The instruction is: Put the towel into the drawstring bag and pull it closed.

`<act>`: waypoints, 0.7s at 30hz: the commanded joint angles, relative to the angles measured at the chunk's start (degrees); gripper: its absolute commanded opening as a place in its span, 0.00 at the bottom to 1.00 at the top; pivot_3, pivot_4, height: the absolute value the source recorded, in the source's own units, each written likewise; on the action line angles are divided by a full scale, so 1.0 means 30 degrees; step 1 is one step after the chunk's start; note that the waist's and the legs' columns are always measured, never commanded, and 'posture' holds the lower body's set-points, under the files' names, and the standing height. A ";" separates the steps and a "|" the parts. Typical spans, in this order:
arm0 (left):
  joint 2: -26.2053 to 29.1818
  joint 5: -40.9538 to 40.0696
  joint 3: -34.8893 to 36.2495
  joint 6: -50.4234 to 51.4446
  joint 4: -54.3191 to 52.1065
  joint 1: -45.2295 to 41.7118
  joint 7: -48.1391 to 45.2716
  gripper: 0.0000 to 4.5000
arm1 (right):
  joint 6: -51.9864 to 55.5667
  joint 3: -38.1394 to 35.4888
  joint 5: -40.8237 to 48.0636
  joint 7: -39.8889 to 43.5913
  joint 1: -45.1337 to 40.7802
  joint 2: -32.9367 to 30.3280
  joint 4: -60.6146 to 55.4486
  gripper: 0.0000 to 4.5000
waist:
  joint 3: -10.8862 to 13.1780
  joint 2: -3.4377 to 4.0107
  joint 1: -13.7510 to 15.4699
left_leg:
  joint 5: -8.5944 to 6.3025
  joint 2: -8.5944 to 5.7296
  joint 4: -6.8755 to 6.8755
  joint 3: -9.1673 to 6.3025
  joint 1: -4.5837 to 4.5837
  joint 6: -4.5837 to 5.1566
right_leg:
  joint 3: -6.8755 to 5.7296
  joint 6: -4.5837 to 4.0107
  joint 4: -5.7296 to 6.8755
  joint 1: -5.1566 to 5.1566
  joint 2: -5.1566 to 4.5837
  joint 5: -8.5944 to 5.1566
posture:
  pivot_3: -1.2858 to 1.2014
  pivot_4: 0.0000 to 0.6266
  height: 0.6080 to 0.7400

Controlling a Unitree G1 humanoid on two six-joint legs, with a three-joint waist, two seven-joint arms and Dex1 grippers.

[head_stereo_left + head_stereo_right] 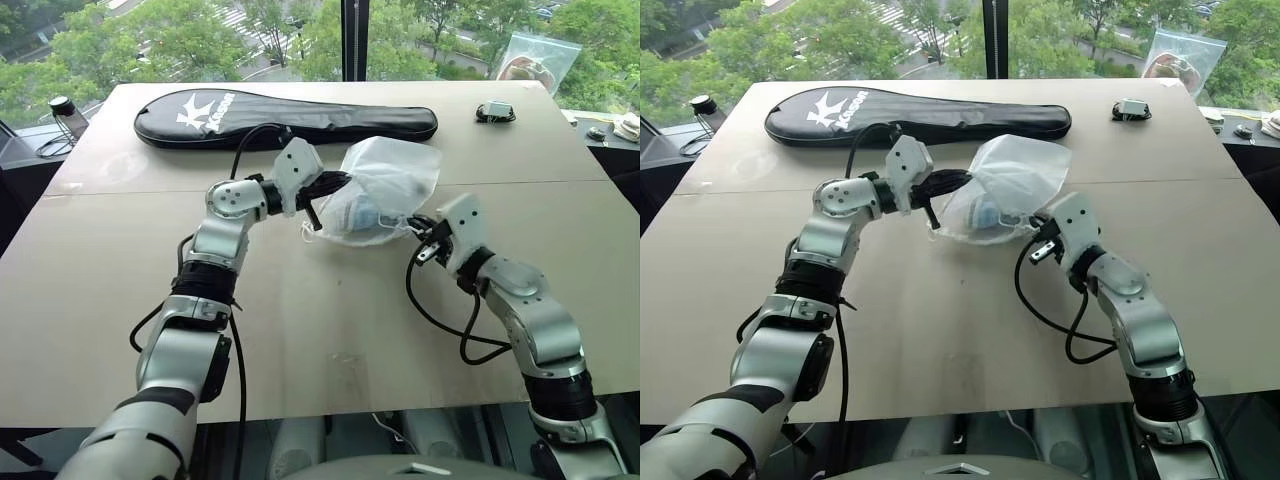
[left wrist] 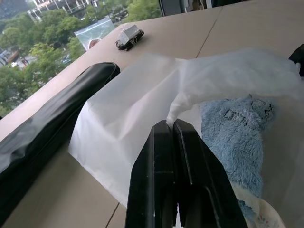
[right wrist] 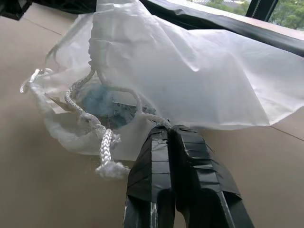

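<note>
- The drawstring bag [image 1: 385, 190] sits in the middle of the table [image 1: 300, 330], just in front of the long black racket cover [image 1: 285, 117] by the far edge.
- The blue towel [image 2: 237, 137] is inside the bag.
- The left gripper [image 2: 172, 124] has its fingers pressed together, pinching the bag's thin cloth.
- The right gripper [image 3: 167, 127] has its fingers pressed together on the white cord [image 3: 105, 142] at the bag's mouth.
- The near half of the table is bare, with lots of room to pull.
- A small charger [image 1: 494, 112] lies near the far right corner.
</note>
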 commanded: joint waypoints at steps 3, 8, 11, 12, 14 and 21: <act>-0.0339 -0.0022 -0.0316 -0.0025 -0.1155 -0.0157 -0.0043 0.00 | -0.0203 0.0045 0.0440 0.0379 0.0420 -0.0277 -0.0398 0.15 | 0.0000 0.0000 -0.0016 | 0.0000 0.0000 0.0001 -0.0001 0.0000 0.0000 | 0.0001 0.0000 0.0002 0.0000 0.0000 0.0000 | 0.52 0.24 1.00; -0.0342 -0.0076 -0.0455 0.0162 -0.1560 0.0026 0.0052 0.00 | -0.0719 0.0538 -0.0150 0.0230 0.1040 -0.0591 -0.0163 0.60 | 0.0000 0.0000 -0.0028 | 0.0000 0.0000 0.0001 -0.0003 0.0002 0.0000 | 0.0002 0.0000 0.0003 -0.0001 0.0003 0.0000 | 0.52 0.24 1.00; -0.0327 -0.0096 -0.0466 0.0357 -0.1907 0.0150 0.0088 0.00 | -0.0745 0.0567 -0.0193 0.0224 0.1115 -0.0716 -0.0296 0.60 | 0.0000 0.0000 -0.0025 | 0.0000 0.0000 0.0005 0.0004 0.0005 0.0000 | 0.0008 0.0001 0.0006 0.0000 0.0002 0.0000 | 0.52 0.24 1.00; -0.0319 -0.0096 -0.0466 0.0409 -0.1979 0.0171 0.0098 0.00 | -0.0671 0.0540 -0.0157 0.0230 0.1132 -0.0783 -0.0444 0.60 | 0.0000 -0.0001 -0.0020 | 0.0000 0.0001 0.0008 0.0003 0.0006 0.0000 | 0.0007 0.0001 0.0007 0.0001 0.0002 0.0000 | 0.52 0.24 1.00; -0.0308 -0.0091 -0.0463 0.0492 -0.2090 0.0186 0.0126 0.00 | -0.0612 0.0517 -0.0158 0.0214 0.1235 -0.0950 -0.0694 0.60 | 0.0000 -0.0001 -0.0006 | 0.0000 0.0000 0.0011 0.0000 0.0002 0.0000 | 0.0005 0.0001 0.0006 0.0001 0.0002 0.0000 | 0.52 0.24 1.00; -0.0369 -0.0114 -0.0511 0.0628 -0.2296 0.0182 0.0143 0.00 | -0.0877 0.0921 -0.0416 0.0046 0.1178 -0.1029 -0.0104 0.19 | 0.0000 -0.0001 -0.0008 | 0.0000 0.0000 0.0010 0.0001 0.0003 0.0000 | 0.0004 0.0001 0.0005 0.0002 0.0003 -0.0001 | 0.52 0.24 1.00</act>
